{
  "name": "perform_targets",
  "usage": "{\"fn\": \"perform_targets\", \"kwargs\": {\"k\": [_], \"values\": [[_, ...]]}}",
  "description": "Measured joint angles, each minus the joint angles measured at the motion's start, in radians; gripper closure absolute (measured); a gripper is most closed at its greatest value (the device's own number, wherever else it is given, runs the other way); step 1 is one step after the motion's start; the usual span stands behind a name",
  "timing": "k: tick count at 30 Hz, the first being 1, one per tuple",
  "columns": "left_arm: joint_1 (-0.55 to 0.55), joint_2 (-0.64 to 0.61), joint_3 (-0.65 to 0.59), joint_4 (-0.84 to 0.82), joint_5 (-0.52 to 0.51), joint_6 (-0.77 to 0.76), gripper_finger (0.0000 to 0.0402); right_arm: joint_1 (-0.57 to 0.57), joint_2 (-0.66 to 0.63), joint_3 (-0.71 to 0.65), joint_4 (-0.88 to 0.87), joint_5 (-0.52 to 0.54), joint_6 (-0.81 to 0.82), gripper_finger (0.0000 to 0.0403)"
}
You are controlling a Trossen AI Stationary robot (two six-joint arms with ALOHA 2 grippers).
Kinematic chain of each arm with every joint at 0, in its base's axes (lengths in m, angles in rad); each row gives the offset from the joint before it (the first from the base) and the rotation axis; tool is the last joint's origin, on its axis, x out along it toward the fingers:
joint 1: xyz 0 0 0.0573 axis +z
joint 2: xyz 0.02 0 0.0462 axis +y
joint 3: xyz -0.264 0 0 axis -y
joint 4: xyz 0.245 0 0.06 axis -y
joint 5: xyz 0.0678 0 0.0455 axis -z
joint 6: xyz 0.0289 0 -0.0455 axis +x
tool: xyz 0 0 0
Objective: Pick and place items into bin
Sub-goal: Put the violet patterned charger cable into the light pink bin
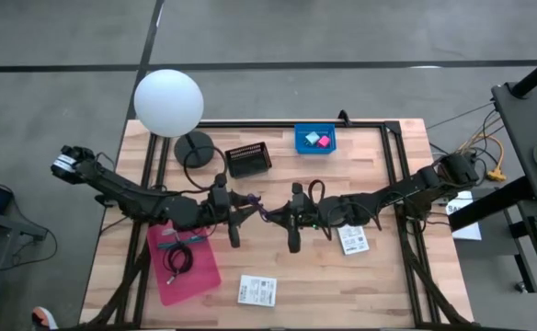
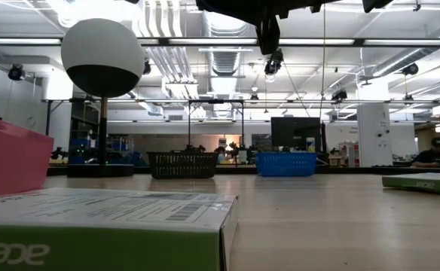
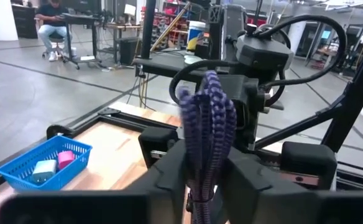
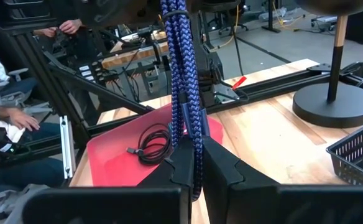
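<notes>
Basically both grippers' jaws clamped on purple cable point(image 4: 183, 68); pink + teal cubes in blue bin point(image 1: 314, 140).

Both arms are dark, near black, built of thick jointed segments with rounded housings at the joints. The left hand point(image 3: 200, 186) ends in two broad, matte black fingers point(image 3: 166, 177) with angular, faceted faces. The right hand point(image 4: 192, 171) has the same blocky black fingers point(image 4: 222, 171). Behind the right hand, a boxy black wrist housing carries a looping black cable. The left arm's far end bears a pale grey fitting.
</notes>
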Motion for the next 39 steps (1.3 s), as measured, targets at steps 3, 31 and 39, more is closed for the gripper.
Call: {"fn": "perform_targets", "kwargs": {"k": [3, 31, 39], "values": [[0.001, 0.000, 0.000, 0.001, 0.001, 0.000, 0.0385, 0.000, 0.000, 0.000, 0.000, 0.000, 0.000, 0.0394], [-0.033, -0.134, 0.001, -0.595, 0.298, -0.378, 0.0396, 0.001, -0.001, 0.000, -0.224, -0.011, 0.067, 0.0237], [-0.088, -0.134, 0.001, -0.800, 0.402, -0.621, 0.0397, 0.001, -0.001, 0.001, -0.249, -0.011, 0.068, 0.0229]]}}
